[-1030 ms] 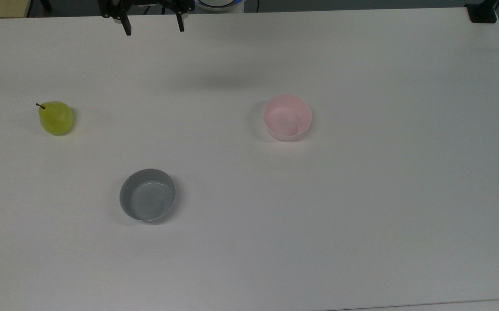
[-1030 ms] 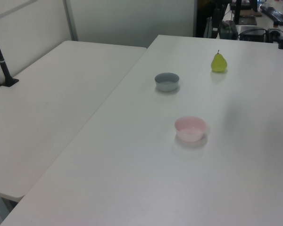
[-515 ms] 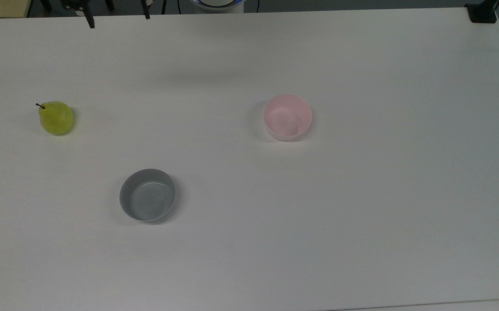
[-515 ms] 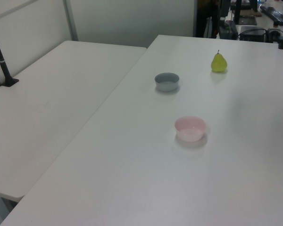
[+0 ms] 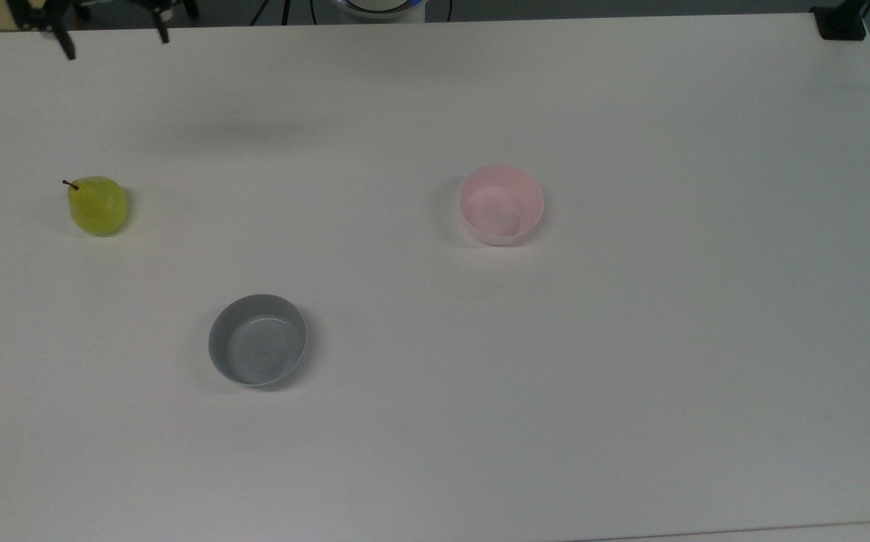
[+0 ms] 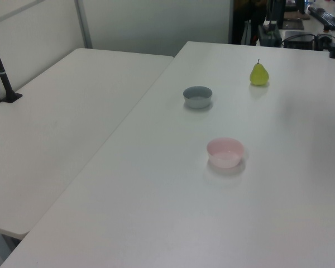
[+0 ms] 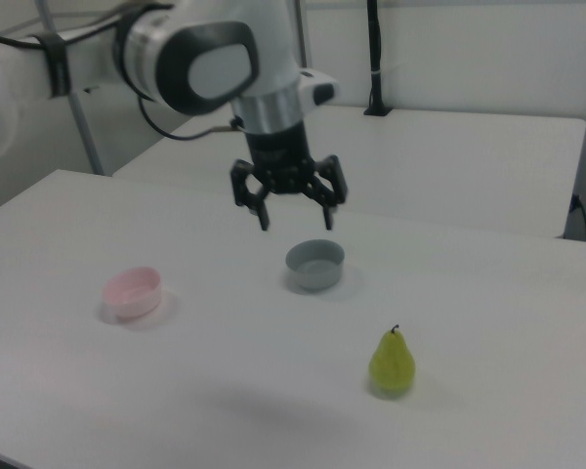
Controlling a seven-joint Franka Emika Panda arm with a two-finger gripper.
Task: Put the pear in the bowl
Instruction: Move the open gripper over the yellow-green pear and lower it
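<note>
The yellow-green pear (image 5: 98,205) stands upright on the white table at the top view's left; it also shows in the left view (image 6: 259,74) and in the right view (image 7: 392,362). The pale pink bowl (image 5: 500,204) sits empty near the table's middle, seen too in the left view (image 6: 225,152) and the right view (image 7: 132,291). My gripper (image 5: 114,44) hangs open high above the table at the top view's upper left edge, well above the pear. In the right view the gripper (image 7: 296,222) points down with its fingers spread and nothing between them.
A grey bowl (image 5: 257,339) sits empty in front of the pear and pink bowl in the top view, also in the left view (image 6: 197,96) and the right view (image 7: 314,265). A second white table (image 6: 56,128) adjoins on the left view's left. A black post base (image 5: 840,22) stands at the top view's upper right corner.
My gripper has travelled toward the top view's left along the table's far edge, closing in above the pear's side. It has stayed open. Pear and bowls have not moved.
</note>
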